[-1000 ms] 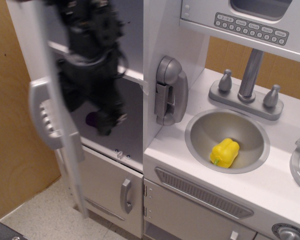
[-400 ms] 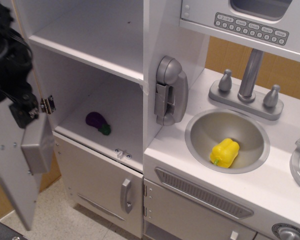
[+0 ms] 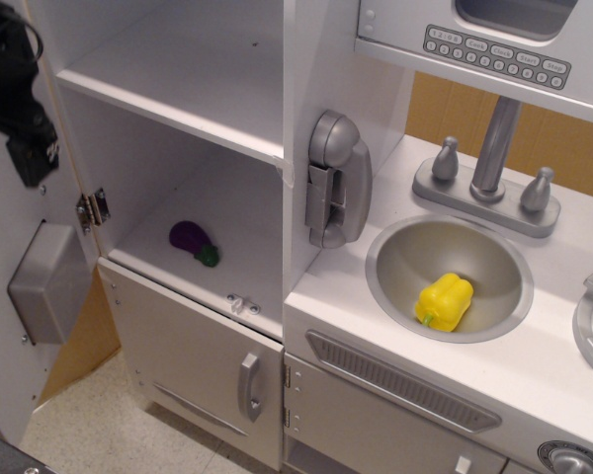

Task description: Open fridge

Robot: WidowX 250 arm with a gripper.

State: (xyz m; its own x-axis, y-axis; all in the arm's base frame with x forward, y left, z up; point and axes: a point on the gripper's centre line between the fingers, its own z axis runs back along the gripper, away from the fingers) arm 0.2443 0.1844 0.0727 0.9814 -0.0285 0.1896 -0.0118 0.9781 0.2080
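Note:
The silver-grey toy fridge (image 3: 188, 118) stands with its large door (image 3: 25, 326) swung wide open to the left, so I see the door's inner face with a grey box (image 3: 47, 281). White shelves (image 3: 178, 99) show inside. A purple toy eggplant (image 3: 193, 240) lies on the lower shelf. My black gripper (image 3: 30, 158) is at the far left edge, in front of the open door's upper part. Its fingers are not clear enough to read.
A smaller lower door (image 3: 203, 370) with a short handle is shut below. A grey toy phone (image 3: 334, 178) hangs on the fridge's right wall. A yellow toy pepper (image 3: 445, 301) lies in the sink (image 3: 395, 262). A faucet (image 3: 489, 158) and microwave panel (image 3: 494, 54) are at the right.
The door has swung from half open to fully open at the left. My gripper has moved from in front of the fridge interior to the far left edge.

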